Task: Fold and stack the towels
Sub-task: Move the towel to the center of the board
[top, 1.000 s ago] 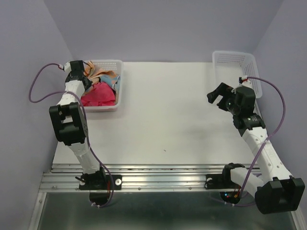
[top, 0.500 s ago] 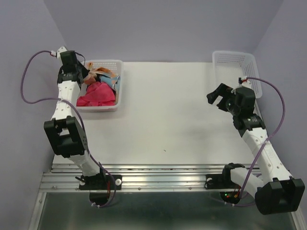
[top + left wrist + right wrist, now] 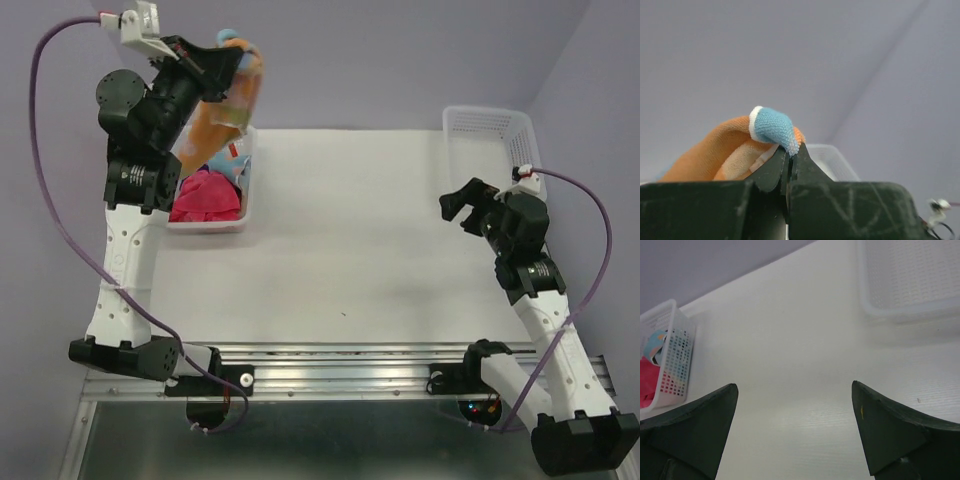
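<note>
Hanging over the basket (image 3: 210, 226), blue-orange towel (image 3: 212, 135) is pinched by left gripper (image 3: 789, 159); right gripper (image 3: 793, 385) gapes.

You have a white tabletop (image 3: 350, 230) before you with two white mesh baskets standing directly on it, the left basket (image 3: 205, 226) at its far-left corner and the right basket (image 3: 490, 135) at its far-right corner, well apart.

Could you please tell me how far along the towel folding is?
Done: nothing folded or stacked. In hand: the left fingers pinch the blue-and-orange towel above the left basket. Left: the pink towel lies in that basket; the right fingers hang open over the table.
</note>
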